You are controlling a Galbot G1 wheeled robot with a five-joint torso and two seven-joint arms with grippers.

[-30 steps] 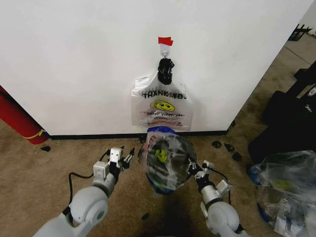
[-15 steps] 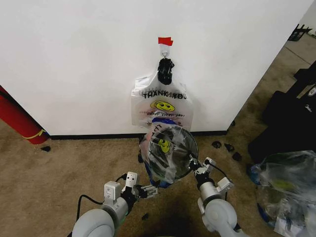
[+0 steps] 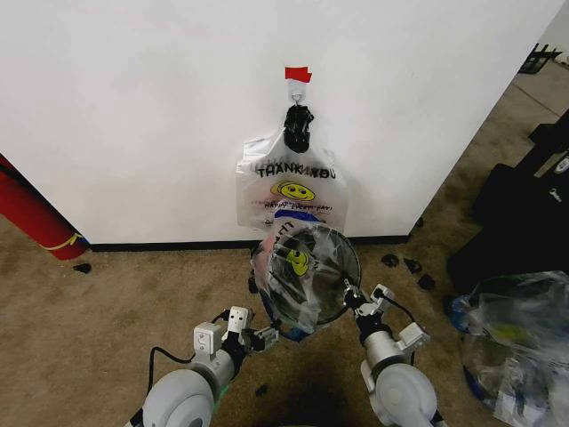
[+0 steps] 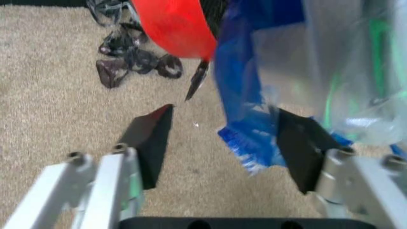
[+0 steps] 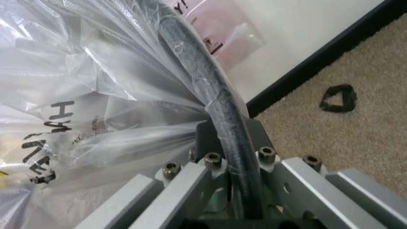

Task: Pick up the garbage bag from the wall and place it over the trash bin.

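Observation:
The trash bin point(image 3: 350, 253), black mesh with a red base point(image 4: 175, 26), is lifted off the carpet and tipped so its mouth faces me. The garbage bag point(image 3: 302, 280), see-through with blue patches and a yellow print, lies crumpled in and over the mouth. My right gripper point(image 3: 349, 298) is shut on the black rim point(image 5: 203, 81), with plastic point(image 5: 95, 95) draped beside it. My left gripper point(image 3: 267, 336) is at the bin's lower left. It point(image 4: 222, 138) stands open with a hanging blue edge of the bag point(image 4: 245, 95) between its fingers. Behind is the wall point(image 3: 133, 107) with hook point(image 3: 296, 89) and red tape point(image 3: 298, 73).
A white "THANK YOU" smiley bag point(image 3: 292, 191) hangs from the hook just behind the bin. A long red cylinder point(image 3: 31, 218) leans at the left. Black gear point(image 3: 516, 222) and a clear plastic heap point(image 3: 520, 342) crowd the right. Small black scraps point(image 3: 404, 264) lie on the carpet.
My left gripper has swung right and in from the open carpet to the bag's hanging blue edge. The bin has risen slightly in my right gripper.

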